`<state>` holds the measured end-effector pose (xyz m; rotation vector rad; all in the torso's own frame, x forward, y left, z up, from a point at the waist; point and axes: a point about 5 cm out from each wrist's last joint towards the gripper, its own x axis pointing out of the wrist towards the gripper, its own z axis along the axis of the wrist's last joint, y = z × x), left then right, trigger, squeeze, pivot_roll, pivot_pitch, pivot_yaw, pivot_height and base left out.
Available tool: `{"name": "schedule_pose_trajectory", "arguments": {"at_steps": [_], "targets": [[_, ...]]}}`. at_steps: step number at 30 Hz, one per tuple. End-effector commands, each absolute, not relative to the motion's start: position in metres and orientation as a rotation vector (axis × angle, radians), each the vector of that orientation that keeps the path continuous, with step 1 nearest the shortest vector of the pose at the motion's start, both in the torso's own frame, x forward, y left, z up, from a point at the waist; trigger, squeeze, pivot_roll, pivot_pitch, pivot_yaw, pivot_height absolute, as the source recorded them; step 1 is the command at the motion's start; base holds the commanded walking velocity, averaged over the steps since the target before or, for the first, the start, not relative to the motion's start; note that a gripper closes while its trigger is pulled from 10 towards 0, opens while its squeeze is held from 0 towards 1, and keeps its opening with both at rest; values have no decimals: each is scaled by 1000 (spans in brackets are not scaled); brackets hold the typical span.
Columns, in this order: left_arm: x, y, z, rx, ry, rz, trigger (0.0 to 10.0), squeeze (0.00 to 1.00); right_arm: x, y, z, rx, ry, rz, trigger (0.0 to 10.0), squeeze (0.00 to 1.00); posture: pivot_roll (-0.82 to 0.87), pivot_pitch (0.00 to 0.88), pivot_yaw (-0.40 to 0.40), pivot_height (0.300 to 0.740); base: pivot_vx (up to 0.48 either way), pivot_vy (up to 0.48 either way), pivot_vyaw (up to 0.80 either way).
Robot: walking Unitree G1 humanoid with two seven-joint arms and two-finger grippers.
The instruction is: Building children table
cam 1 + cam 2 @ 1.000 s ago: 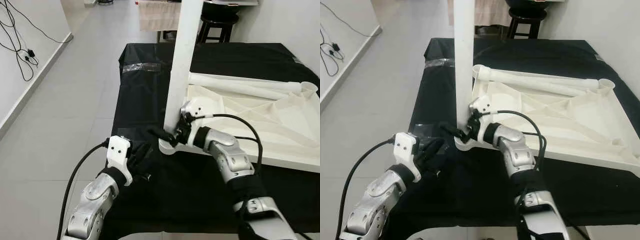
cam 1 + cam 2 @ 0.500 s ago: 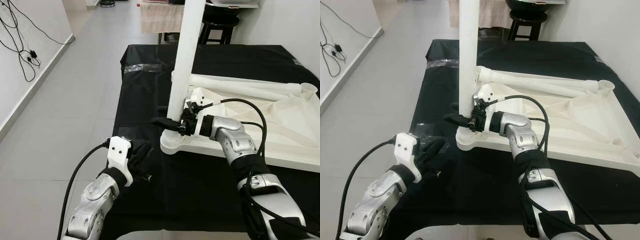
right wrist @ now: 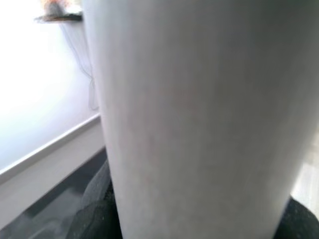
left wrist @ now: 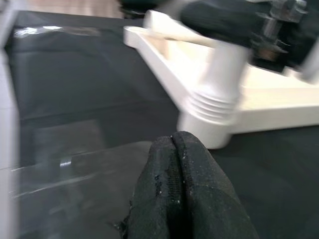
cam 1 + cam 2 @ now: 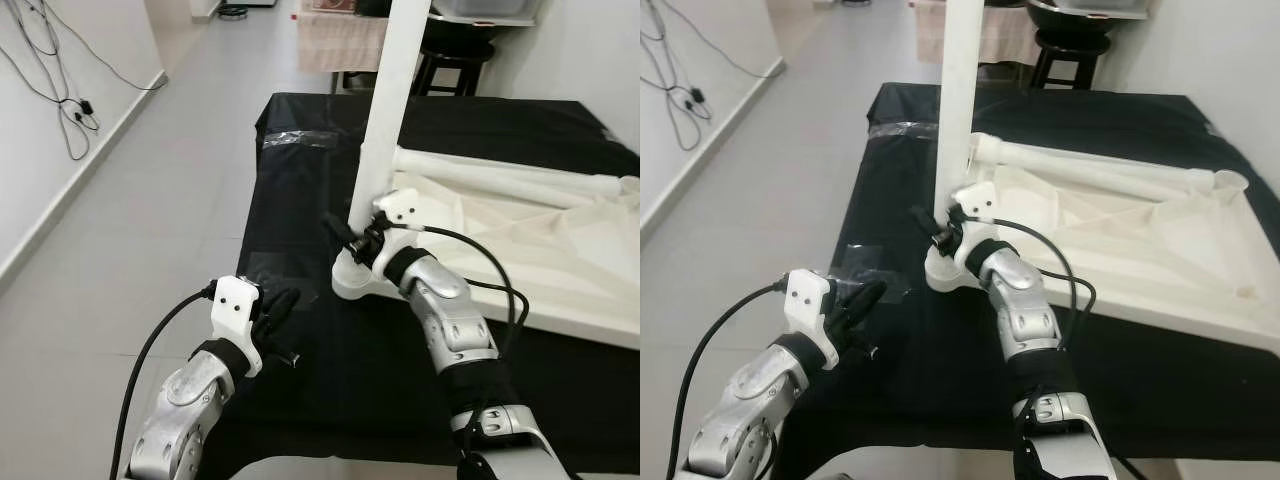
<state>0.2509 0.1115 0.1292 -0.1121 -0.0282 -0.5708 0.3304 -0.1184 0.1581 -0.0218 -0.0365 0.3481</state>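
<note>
1. Grey tiled floor (image 5: 150,200) runs along the left of my feed, with black cables (image 5: 60,90) hanging on the white wall and a stool (image 5: 450,60) at the far end of the room.
2. Black cloth covers the tabletop (image 5: 300,180) in front of me, and a clear strip of tape (image 5: 295,140) lies across its far left part.
3. On my left I see the left pincer (image 5: 277,312) low over the near left edge of the cloth, well apart from the white parts; in the left wrist view its fingers (image 4: 172,194) are pressed together with nothing between them.
4. Near the middle, the upside-down white children's table (image 5: 1120,230) lies flat on the cloth, ribbed underside up.
5. One white leg (image 5: 385,130) stands upright in the table's near left corner socket (image 5: 355,280), which shows a ringed collar in the left wrist view.
6. My right pincer (image 5: 345,232) is at the base of that upright leg, fingers to either side of it; the right wrist view is blurred and close, so I take it as clamped on the leg, though I cannot swear to firm contact.
7. Farther right, another white leg (image 5: 500,175) lies along the table's far edge.
</note>
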Motion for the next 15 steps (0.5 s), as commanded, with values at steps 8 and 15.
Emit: {"name": "schedule_pose_trajectory", "arguments": {"at_steps": [8, 15], "targets": [[243, 112, 128, -78, -14, -591, 10000, 0, 341, -118, 135, -64, 88, 350, 0, 0, 45, 95, -4, 740, 0, 0, 0], [226, 102, 127, -72, 0, -658, 10000, 0, 343, -113, 150, -63, 42, 450, 10000, 1000, 51, 94, -9, 740, 0, 0, 0]]}}
